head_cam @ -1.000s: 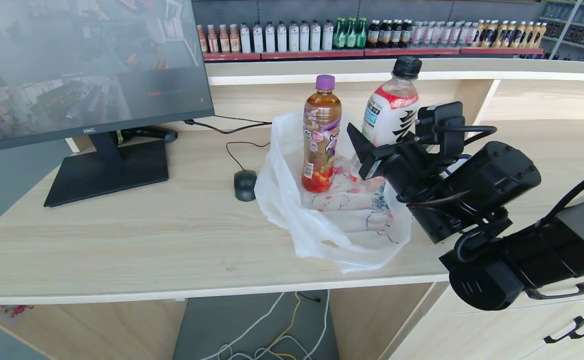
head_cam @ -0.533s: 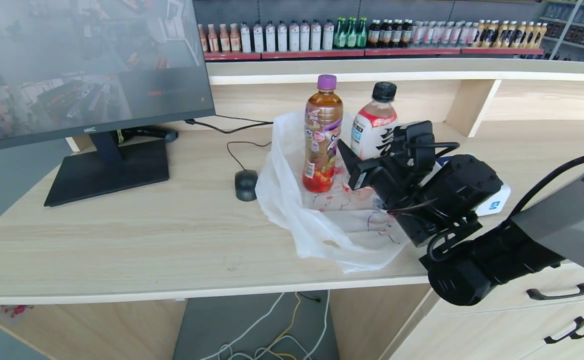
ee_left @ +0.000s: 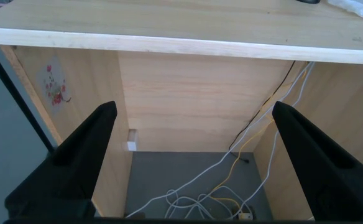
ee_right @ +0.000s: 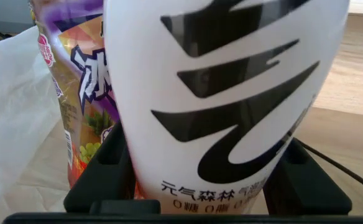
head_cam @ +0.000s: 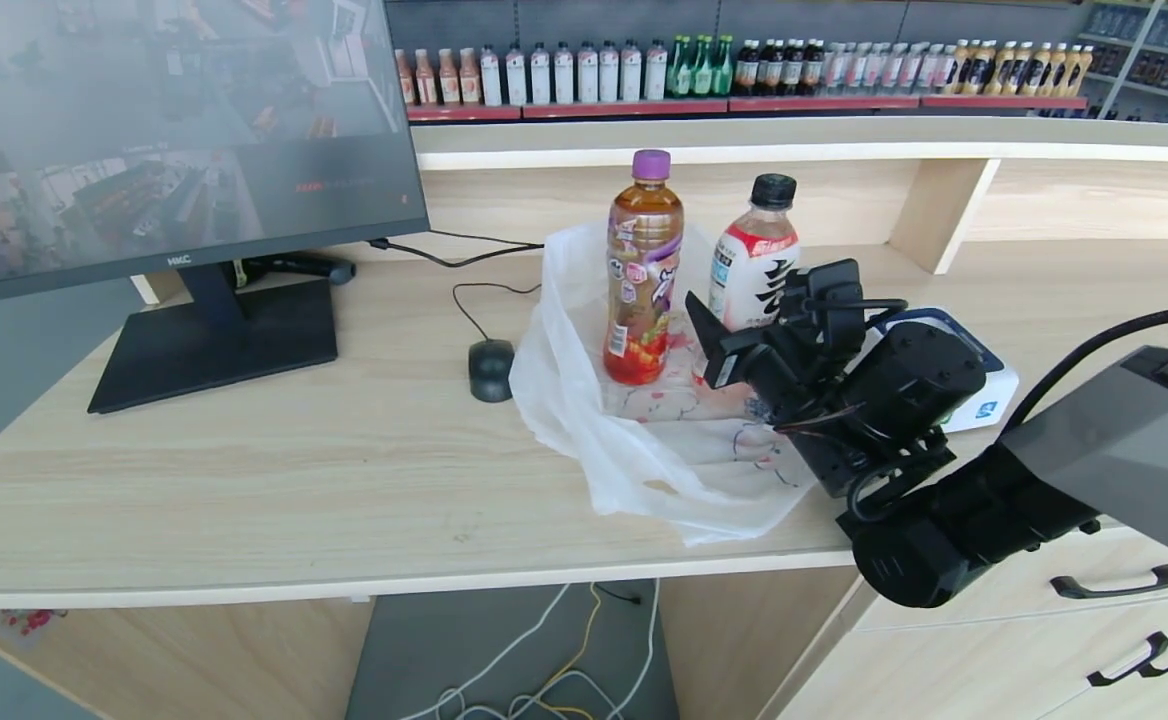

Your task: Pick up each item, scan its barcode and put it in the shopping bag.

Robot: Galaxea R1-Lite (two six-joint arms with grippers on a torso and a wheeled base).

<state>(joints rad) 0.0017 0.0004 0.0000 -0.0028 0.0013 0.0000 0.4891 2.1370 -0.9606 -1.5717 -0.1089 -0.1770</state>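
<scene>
An open white plastic shopping bag (head_cam: 634, 440) lies on the wooden counter. Upright inside it stands a brown tea bottle (head_cam: 643, 270) with a purple cap. Just right of it stands a white bottle (head_cam: 752, 262) with a black cap, its base down in the bag. My right gripper (head_cam: 734, 340) is shut on this white bottle's lower body. In the right wrist view the white bottle (ee_right: 231, 93) sits between the black fingers (ee_right: 107, 168), with the tea bottle (ee_right: 76, 93) and bag (ee_right: 13, 124) behind. My left gripper (ee_left: 194, 112) hangs open in front of the counter's front edge, holding nothing.
A monitor (head_cam: 164, 130) on a black stand occupies the counter's left, with a dark handheld device (head_cam: 294, 268) behind it. A mouse (head_cam: 491, 368) lies left of the bag. A white and blue box (head_cam: 984, 385) sits behind my right arm. Cables (ee_left: 219, 186) hang under the counter.
My right gripper has lowered the white bottle from above the counter down into the bag beside the tea bottle. Over the last half second it moved slightly.
</scene>
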